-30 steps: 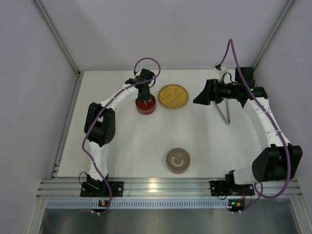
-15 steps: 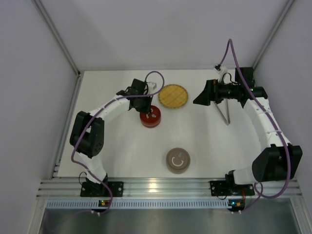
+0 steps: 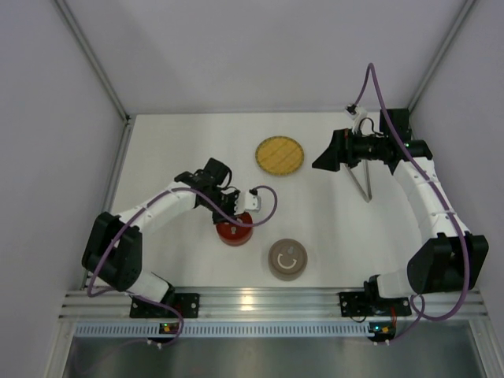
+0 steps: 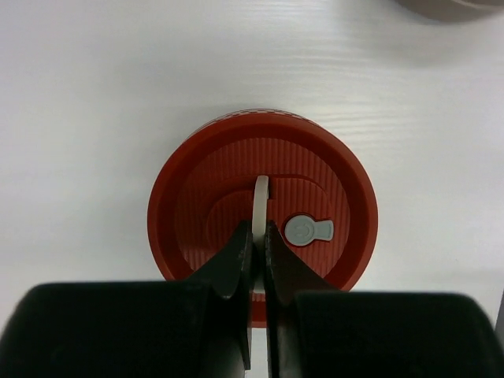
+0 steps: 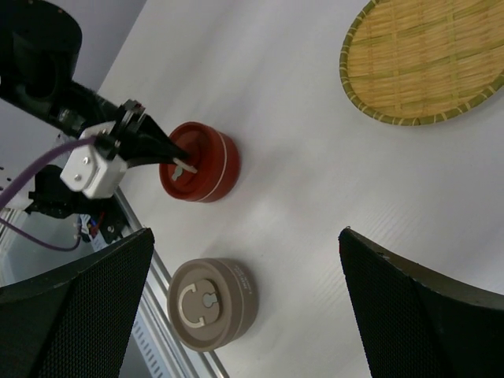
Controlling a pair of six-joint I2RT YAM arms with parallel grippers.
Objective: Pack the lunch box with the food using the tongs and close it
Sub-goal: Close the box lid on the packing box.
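My left gripper (image 3: 237, 218) is shut on the upright white handle (image 4: 261, 193) of a round red lunch box tin (image 3: 235, 231), left of the table's middle. In the left wrist view the black fingers pinch the handle over the ribbed red lid (image 4: 205, 197). From the right wrist view the tin (image 5: 203, 161) looks to be resting on the table. My right gripper (image 3: 324, 157) hangs open and empty at the back right. Just right of it lie the silver tongs (image 3: 365, 179). No food shows in any view.
A taupe round tin (image 3: 287, 259) with a folded lid handle stands near the front, right of the red tin. A woven yellow plate (image 3: 280, 155) lies bare at the back middle. Walls close in the table on three sides.
My left arm has brought the red tin from beside the woven plate forward to the front middle, near the taupe tin. The right arm has not moved.
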